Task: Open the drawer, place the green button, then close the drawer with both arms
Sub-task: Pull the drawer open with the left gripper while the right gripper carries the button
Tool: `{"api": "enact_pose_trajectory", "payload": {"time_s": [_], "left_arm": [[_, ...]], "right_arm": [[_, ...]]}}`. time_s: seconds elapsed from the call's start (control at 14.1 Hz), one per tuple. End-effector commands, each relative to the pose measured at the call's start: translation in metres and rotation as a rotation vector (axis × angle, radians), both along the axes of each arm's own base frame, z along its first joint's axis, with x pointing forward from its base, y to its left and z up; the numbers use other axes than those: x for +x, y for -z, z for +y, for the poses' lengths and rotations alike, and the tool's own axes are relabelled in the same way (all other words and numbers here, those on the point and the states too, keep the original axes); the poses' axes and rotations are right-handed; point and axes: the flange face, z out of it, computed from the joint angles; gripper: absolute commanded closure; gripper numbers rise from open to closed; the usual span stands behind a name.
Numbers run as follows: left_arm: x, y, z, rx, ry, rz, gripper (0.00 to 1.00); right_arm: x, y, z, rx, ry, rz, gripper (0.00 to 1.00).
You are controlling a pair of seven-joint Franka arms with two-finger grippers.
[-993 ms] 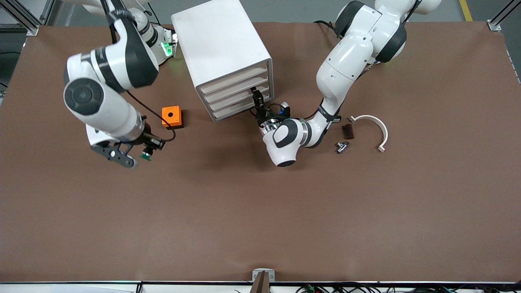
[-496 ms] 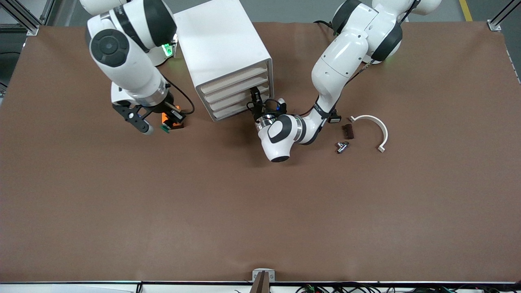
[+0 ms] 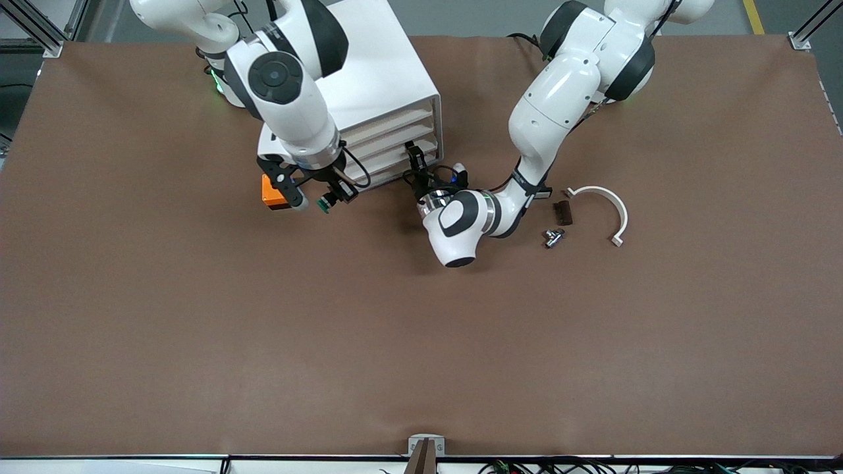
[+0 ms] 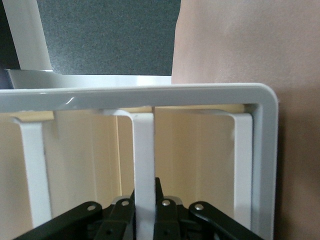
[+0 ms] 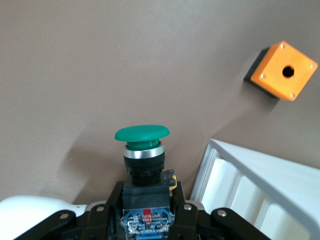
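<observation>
A brown bench (image 3: 197, 342) carries a white cabinet (image 3: 359, 72) near its edge at the robots' bases. The right gripper (image 3: 317, 199) hangs over the bench just before the cabinet's front, fingers clamped on the button (image 5: 142, 150), green cap outward; the orange box (image 3: 271, 193) lies beside it, partly covered. The left gripper (image 3: 416, 164) is at the cabinet's front, its fingers pinching a drawer's slat (image 4: 144, 165); which drawer is unclear. A curved white bracket (image 3: 609, 207), a dark block (image 3: 563, 212) and a metal fitting (image 3: 553, 237) lie toward the left arm's end.
</observation>
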Motion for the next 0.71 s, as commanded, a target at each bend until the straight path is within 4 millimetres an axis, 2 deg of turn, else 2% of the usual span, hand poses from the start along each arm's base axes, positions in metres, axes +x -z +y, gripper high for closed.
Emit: {"api": "enact_pose_trajectory", "payload": {"time_s": [0.0,0.28,0.64], "left_arm": [[0.012,0.002,0.007,-0.005,-0.03,0.017,0.93],[0.035,0.001,0.027,-0.006,-0.077,0.014,0.93],[0.063,0.001,0.054,-0.001,-0.139,0.011,0.92]], "right_arm": [[-0.006,0.007,0.024,-0.003,0.064,0.002,1.0],[-0.018,0.025,0.053,-0.018,0.091,0.007,1.0],[-0.032,0.037,0.072,-0.025,0.102,0.009,1.0]]}}
